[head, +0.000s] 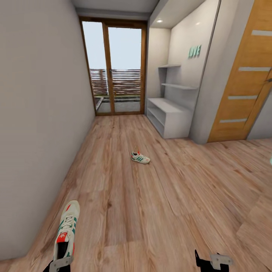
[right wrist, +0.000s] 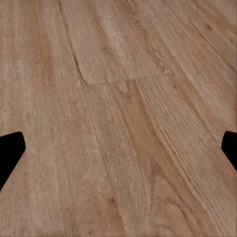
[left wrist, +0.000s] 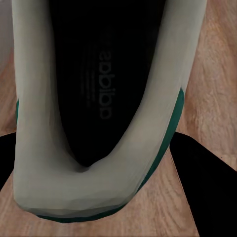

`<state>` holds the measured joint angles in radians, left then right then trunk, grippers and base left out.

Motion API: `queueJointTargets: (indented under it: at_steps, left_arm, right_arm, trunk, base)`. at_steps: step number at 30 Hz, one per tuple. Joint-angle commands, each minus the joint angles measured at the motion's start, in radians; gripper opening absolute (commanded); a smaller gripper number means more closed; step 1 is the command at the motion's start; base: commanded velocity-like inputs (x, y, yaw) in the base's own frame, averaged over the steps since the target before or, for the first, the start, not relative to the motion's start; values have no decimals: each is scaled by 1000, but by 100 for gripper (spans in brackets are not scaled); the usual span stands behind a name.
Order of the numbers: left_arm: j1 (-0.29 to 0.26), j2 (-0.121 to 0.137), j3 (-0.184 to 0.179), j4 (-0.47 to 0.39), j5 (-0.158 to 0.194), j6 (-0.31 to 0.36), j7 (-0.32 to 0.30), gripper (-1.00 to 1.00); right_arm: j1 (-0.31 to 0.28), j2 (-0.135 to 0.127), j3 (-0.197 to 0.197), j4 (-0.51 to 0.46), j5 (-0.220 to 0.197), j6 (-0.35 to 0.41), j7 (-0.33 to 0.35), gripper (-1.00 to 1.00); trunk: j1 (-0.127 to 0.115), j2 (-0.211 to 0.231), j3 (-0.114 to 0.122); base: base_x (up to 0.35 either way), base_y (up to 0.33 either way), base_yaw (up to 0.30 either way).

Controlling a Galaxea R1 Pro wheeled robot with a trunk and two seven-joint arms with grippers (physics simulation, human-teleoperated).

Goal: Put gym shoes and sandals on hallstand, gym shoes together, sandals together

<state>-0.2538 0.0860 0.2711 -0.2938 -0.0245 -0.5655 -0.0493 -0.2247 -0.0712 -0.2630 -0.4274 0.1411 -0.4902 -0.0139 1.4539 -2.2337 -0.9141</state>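
Left gripper (head: 60, 263): clamped on the heel of a cream-white sneaker with green stripes (head: 66, 230), toe pointing ahead.
Right gripper (head: 213, 261): fingers spread wide over bare planks, holding nothing.
Second matching sneaker (head: 140, 157): on the light brown wood-grain floor (head: 158, 204), mid-corridor.
Pale grey-white shoe rack (head: 169, 117): right wall, beyond it.

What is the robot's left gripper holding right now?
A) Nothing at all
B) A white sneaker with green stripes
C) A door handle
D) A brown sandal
B: in the head view the gym shoe stands up from the left gripper, and the left wrist view looks straight into its dark opening between the fingers. The other gym shoe lies on the corridor floor.
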Motion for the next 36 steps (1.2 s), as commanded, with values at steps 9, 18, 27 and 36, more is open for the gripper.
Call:
queueJointTargets:
  at_steps: [9, 18, 27, 36]
  left_arm:
    - [-1, -1, 7, 1, -2, -4, -4, -100]
    - [-1, 0, 7, 1, -3, -2, -4, -100]
    - [-1, 0, 7, 1, -2, -2, -4, -100]
    - [-1, 0, 7, 1, -2, -2, -4, -100]
  right_arm:
    - [-1, 1, -5, 1, 11, -3, -1, 100]
    - [-1, 1, -5, 1, 11, -3, -1, 100]
    - [-1, 1, -5, 1, 11, -2, -1, 100]
    - [-1, 1, -5, 1, 11, -3, -1, 100]
  trunk:
    - [0, 0, -1]
    - [0, 0, -1]
    - [0, 0, -1]
    - [0, 0, -1]
  base:
    - [339, 35, 0]
    - [340, 92, 0]
    - [339, 31, 0]
    - [340, 28, 0]
